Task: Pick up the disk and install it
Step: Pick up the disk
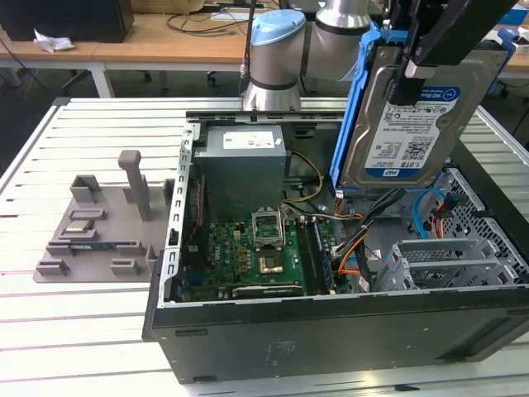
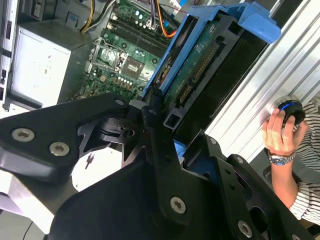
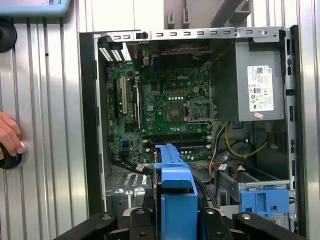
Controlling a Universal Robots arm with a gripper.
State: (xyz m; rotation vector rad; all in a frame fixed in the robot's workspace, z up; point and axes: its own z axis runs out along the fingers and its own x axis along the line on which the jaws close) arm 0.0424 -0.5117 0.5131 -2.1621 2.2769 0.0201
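The disk [image 1: 409,124], a silver-grey hard drive with a blue-and-white label and blue side rails, hangs upright above the open computer case [image 1: 331,331] at the exterior view's right. My gripper [image 1: 416,73] comes down from above and is shut on its upper part. In the second wrist view the disk [image 2: 200,60] shows its circuit-board side between the black fingers [image 2: 155,125]. In the first wrist view its blue rail edge [image 3: 175,195] sticks out from the gripper [image 3: 175,222], over the case's cables.
Inside the case lie the motherboard [image 1: 248,256], the power supply [image 1: 244,161] and orange and yellow cables. A blue latch with a grey metal cage [image 3: 264,200] sits by the case wall. A grey parts fixture [image 1: 99,223] stands at the exterior view's left. A person's hand [image 2: 280,132] rests on the table.
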